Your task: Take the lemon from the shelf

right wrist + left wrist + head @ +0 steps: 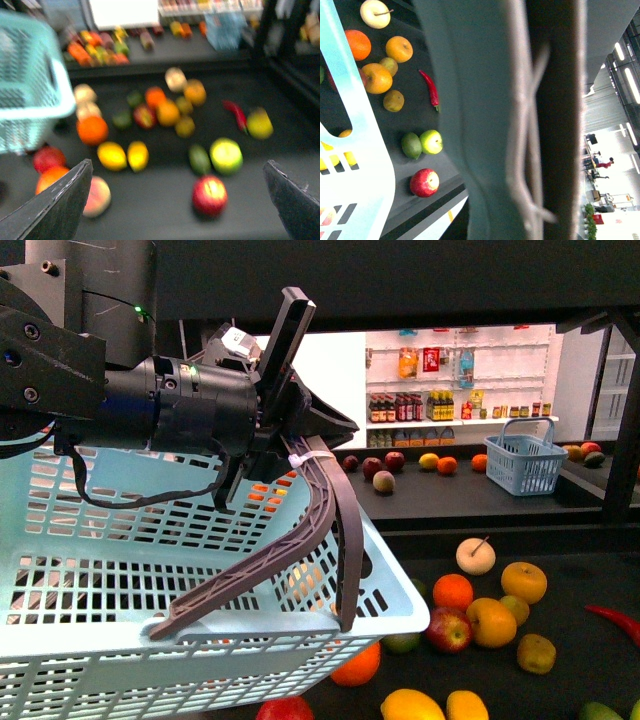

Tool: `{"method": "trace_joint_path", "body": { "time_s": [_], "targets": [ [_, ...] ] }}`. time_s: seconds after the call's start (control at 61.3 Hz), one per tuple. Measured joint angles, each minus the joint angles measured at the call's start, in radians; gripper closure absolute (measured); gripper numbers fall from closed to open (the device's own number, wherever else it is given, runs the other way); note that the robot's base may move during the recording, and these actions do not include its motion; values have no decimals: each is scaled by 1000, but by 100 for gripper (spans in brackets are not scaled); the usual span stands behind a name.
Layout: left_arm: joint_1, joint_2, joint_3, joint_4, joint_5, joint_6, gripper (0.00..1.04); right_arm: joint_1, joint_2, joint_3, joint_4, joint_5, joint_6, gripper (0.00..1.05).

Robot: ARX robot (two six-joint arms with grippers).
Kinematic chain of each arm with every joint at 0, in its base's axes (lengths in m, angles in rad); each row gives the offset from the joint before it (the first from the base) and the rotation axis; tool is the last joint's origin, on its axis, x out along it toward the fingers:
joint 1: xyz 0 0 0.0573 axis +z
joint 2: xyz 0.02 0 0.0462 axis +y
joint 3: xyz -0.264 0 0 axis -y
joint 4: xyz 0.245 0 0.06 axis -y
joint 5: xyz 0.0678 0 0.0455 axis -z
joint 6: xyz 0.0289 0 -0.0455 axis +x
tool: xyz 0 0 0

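Lemon lies on the shelf deck right of the basket, ahead of your right gripper, whose jaws stand wide apart; its long axis seems to point away from it. Left gripper is clamped on the basket handle

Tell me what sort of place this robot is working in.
Probably a grocery shop, or a mock-up of one. Loose fruit lies on a black shelf, wall shelves behind hold bottles, a small blue basket stands further back, and a large basket hangs from the left gripper.
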State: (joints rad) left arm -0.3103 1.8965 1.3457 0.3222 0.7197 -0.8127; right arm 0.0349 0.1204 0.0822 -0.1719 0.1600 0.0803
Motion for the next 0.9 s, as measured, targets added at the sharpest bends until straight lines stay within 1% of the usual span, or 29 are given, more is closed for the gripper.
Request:
{"method": "trace_joint_path", "body": {
  "time_s": [0.033,0.082,0.179,0.228,0.326,0.391,0.506,0.538,0.636,0.75,0.897],
  "targets": [
    [0,0,0,-1,-1,0,98,-8,76,27,-36,15,39,2],
    [0,0,0,-1,-6,0,98,-28,207,55,-19,-6,69,2],
    [0,2,0,-1,-8,0,98,-96,464,115,109,-117,92,2],
    [0,3,0,-1,-8,0,98,-140,626,167,209,-181,90,2],
    [0,3,0,-1,-6,1,98,-194,947,300,367,-257,86,2],
    [0,3,0,-1,-6,1,98,-205,1161,408,405,-281,77,2],
    [0,3,1,-1,-6,1,98,-200,1540,611,373,-294,49,2],
    [0,3,1,-1,-6,1,98,-194,1632,660,365,-279,37,2],
    [0,4,1,-2,-7,0,98,-180,1852,806,330,-287,32,2],
    [0,4,1,-2,-6,3,98,-155,2018,956,299,-286,36,2],
    [0,4,1,-2,-6,3,98,-111,2150,1115,272,-283,64,2]
  ]
}}
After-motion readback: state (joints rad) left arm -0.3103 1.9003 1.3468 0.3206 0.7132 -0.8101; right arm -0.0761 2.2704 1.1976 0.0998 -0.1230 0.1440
